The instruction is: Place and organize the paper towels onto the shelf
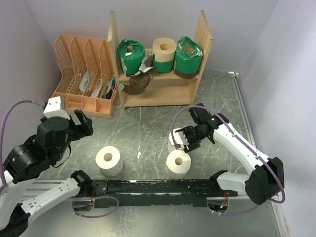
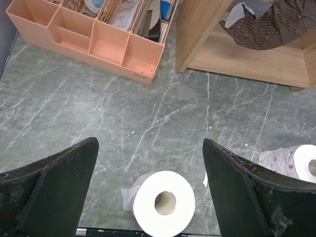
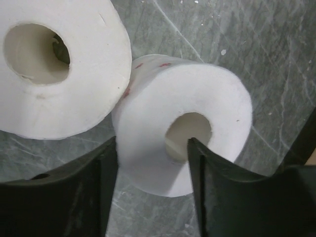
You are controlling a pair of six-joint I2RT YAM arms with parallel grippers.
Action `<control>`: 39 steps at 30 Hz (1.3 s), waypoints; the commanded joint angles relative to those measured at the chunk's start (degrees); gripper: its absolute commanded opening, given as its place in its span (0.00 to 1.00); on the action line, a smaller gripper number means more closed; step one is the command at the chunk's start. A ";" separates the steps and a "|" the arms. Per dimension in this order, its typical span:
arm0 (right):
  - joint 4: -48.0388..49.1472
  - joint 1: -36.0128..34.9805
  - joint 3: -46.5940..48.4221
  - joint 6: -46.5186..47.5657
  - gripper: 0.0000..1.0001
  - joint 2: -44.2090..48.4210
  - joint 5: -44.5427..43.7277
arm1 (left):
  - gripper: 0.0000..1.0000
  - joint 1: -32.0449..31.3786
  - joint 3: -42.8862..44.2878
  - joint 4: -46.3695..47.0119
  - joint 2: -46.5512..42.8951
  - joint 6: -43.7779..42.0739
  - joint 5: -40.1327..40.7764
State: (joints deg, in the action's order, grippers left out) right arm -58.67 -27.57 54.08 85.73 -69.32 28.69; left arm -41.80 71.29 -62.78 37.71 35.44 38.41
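My right gripper (image 1: 181,140) (image 3: 153,140) stands over a white paper towel roll (image 1: 172,144) (image 3: 148,123) with faint red prints. One finger is at its hollow core, the other against its outer side, with a gap still showing at the core wall. A second white roll (image 1: 178,163) (image 3: 89,89) touches it. My left gripper (image 1: 83,123) (image 2: 149,143) is wide open and empty above a third white roll (image 1: 109,160) (image 2: 164,202). The wooden shelf (image 1: 158,96) (image 2: 247,64) holds two green-wrapped rolls (image 1: 129,55) and a cream roll (image 1: 164,49) on top, and a crumpled brown wrapper hanging from the upper board's front.
An orange lattice file rack (image 1: 81,74) (image 2: 94,42) with papers stands left of the shelf. The printed roll also shows at the right edge of the left wrist view (image 2: 296,163). A black rail (image 1: 158,186) runs along the near edge. Walls close in on both sides.
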 commanded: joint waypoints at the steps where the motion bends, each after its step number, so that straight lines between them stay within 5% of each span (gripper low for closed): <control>1: -0.34 -0.38 -0.56 -0.81 0.50 -0.37 0.45 | 0.98 -0.19 -0.37 -0.09 -0.54 0.02 1.58; 13: 0.40 -3.10 -2.40 -2.54 0.49 -0.20 0.66 | 0.98 -0.25 -0.31 0.20 -0.31 -0.14 1.59; 18: 0.88 -3.16 -1.56 -2.87 0.29 -0.09 -0.36 | 0.98 -0.21 -0.51 0.29 -0.43 -0.03 1.51; 31: 0.93 -2.90 10.78 -5.79 0.11 -1.47 -4.05 | 0.98 -0.27 -1.15 0.87 -0.11 -0.19 1.51; 39: 4.29 1.29 20.59 -5.86 0.00 -9.84 -7.86 | 0.98 -0.22 -1.54 1.45 0.26 -0.53 0.99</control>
State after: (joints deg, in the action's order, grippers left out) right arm -58.72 -29.04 70.81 80.29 -75.70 23.00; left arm -41.80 70.37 -62.78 37.78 35.42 38.79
